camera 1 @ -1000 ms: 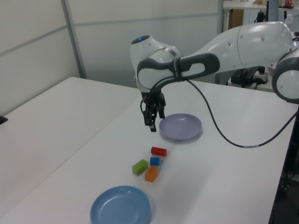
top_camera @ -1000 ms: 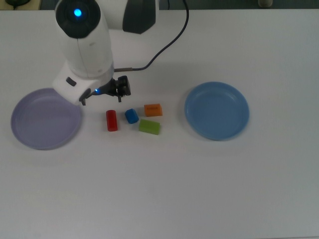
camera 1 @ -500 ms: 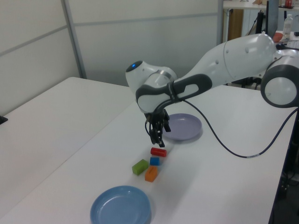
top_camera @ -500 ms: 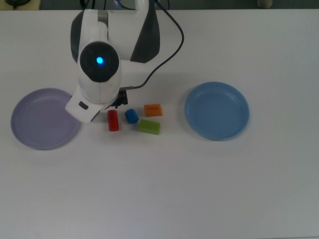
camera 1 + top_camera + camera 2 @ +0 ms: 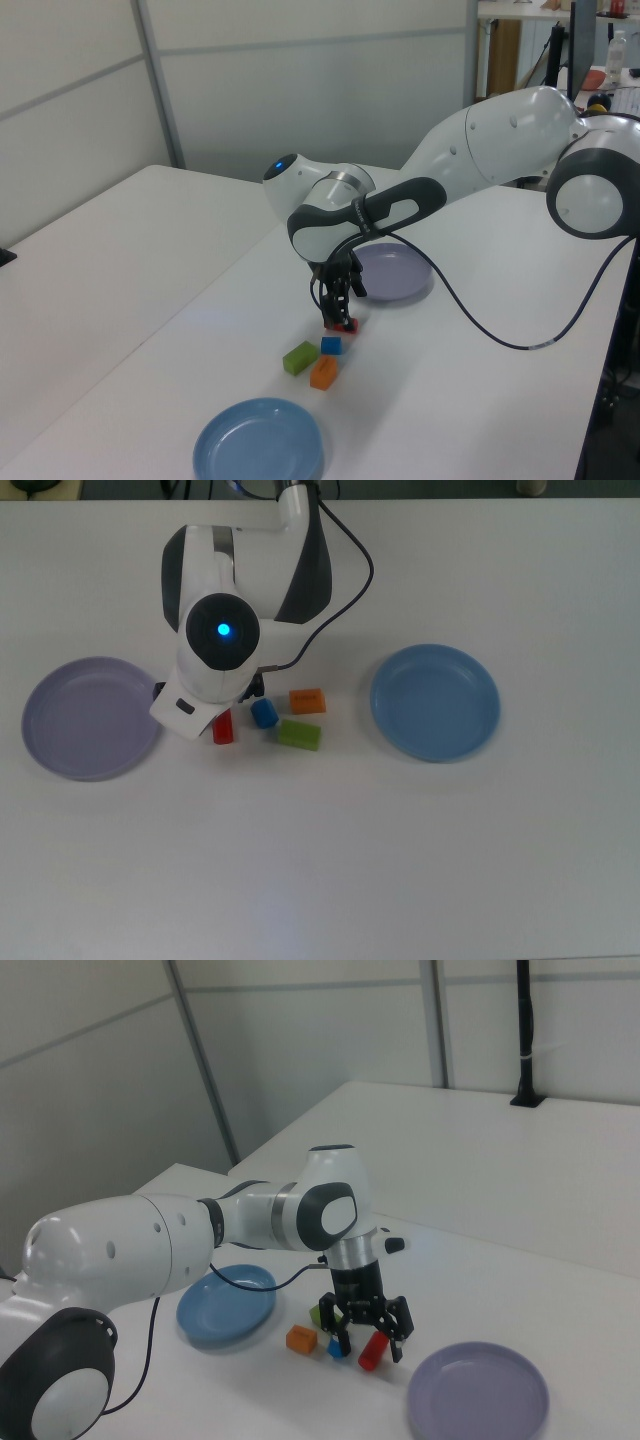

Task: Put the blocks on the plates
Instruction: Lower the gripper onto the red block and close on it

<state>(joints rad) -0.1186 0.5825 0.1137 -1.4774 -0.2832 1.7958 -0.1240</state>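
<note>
My gripper [image 5: 371, 1346] is down at the table with its fingers spread, open, one on each side of the red cylinder [image 5: 370, 1358]. In the top view the arm's head hides the gripper, and only the red cylinder's [image 5: 222, 731] lower end shows. The blue cube [image 5: 264, 713], orange block [image 5: 307, 700] and green block [image 5: 299, 734] lie just to the top view's right of it. The lavender plate [image 5: 60, 750] is at the top view's left, the light blue plate [image 5: 435, 730] at the top view's right. Both plates hold nothing.
The arm's black cable [image 5: 350, 590] loops over the table behind the blocks. The table's far edge [image 5: 450, 500] runs along the upper side of the top view. In the left view the lavender plate [image 5: 400, 280] lies right behind the gripper [image 5: 340, 318].
The arm swung from near the lavender plate toward the blocks and came down. The open gripper now straddles the red cylinder. No block has moved.
</note>
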